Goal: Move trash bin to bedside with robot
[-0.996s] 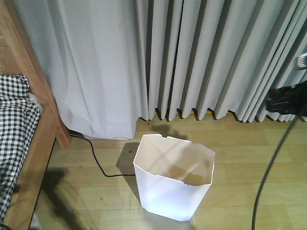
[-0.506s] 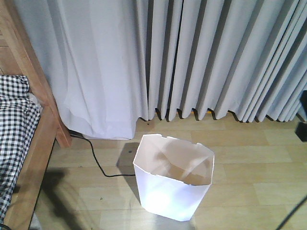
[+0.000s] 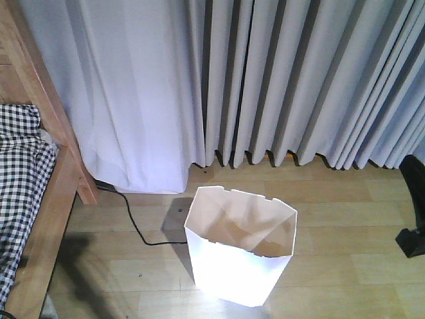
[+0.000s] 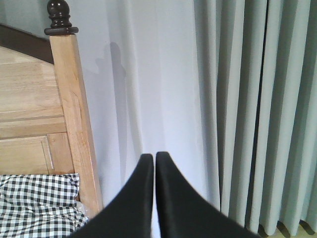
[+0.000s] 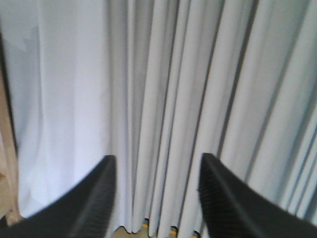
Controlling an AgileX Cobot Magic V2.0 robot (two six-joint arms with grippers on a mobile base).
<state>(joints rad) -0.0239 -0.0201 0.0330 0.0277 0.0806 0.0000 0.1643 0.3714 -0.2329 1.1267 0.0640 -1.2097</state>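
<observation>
Right gripper (image 5: 156, 193), jaws apart, now lower at the frame's right edge, approaching trash bin (image 3: 239, 249); left gripper (image 4: 150, 193) closed, empty; bin unmoved

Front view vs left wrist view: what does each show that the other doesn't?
Front view only: the bin upright on the wood floor, a black cable trailing to its left, and a dark arm part at the right edge. Left wrist only: the left gripper, fingers together and holding nothing, and the bedpost's dark finial. Both: the bed with checked bedding and the grey curtain.
</observation>
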